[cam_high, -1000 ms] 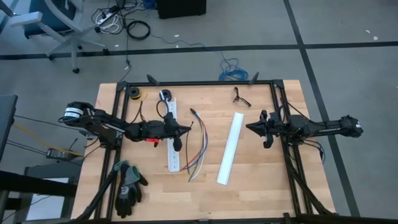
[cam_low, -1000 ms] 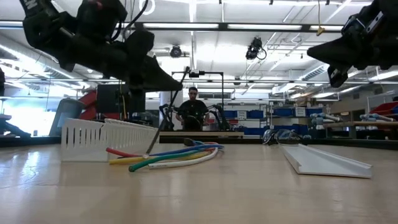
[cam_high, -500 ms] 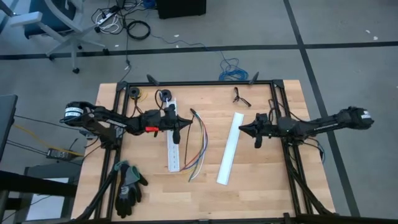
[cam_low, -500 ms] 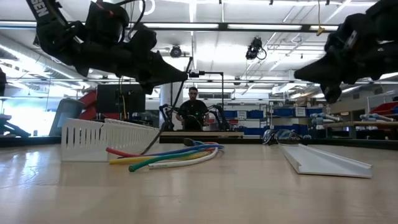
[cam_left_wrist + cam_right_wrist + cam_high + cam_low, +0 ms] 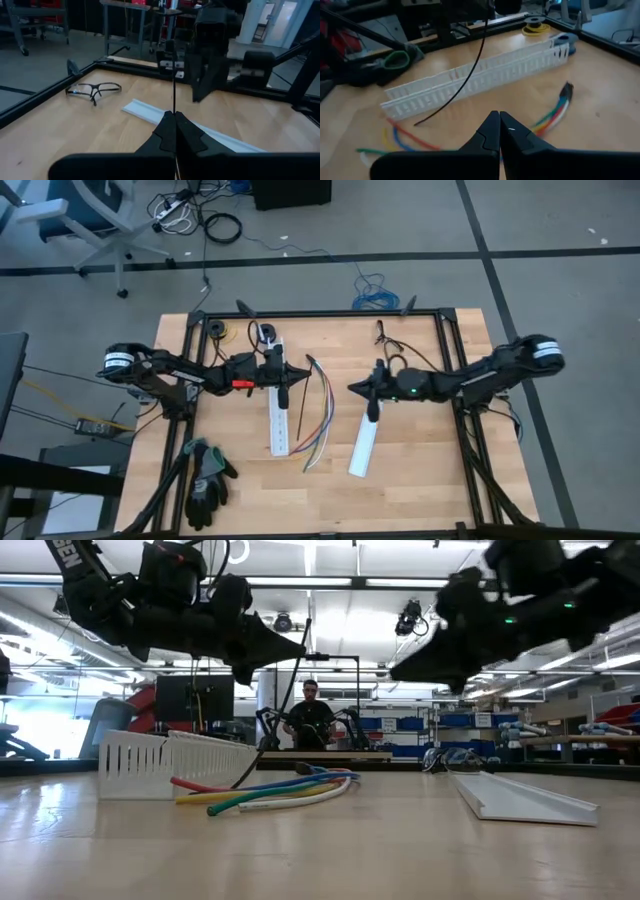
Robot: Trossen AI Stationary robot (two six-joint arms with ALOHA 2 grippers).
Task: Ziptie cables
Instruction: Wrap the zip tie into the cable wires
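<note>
While we find no words to read, we see the left gripper (image 5: 297, 388) pinching a thin dark strip (image 5: 278, 718) above the white slotted strip (image 5: 279, 422), the right gripper (image 5: 354, 388) pressed together, holding nothing, the cables (image 5: 318, 420) lying between the white strips.

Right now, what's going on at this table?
The left gripper is shut on a thin dark strip, held up in the air with its free end hanging down toward the cables. The cables lie loose and untied on the table, between the slotted white strip and the flat white strip. The right gripper is shut and empty, hovering above the flat white strip and pointing toward the cables.
</note>
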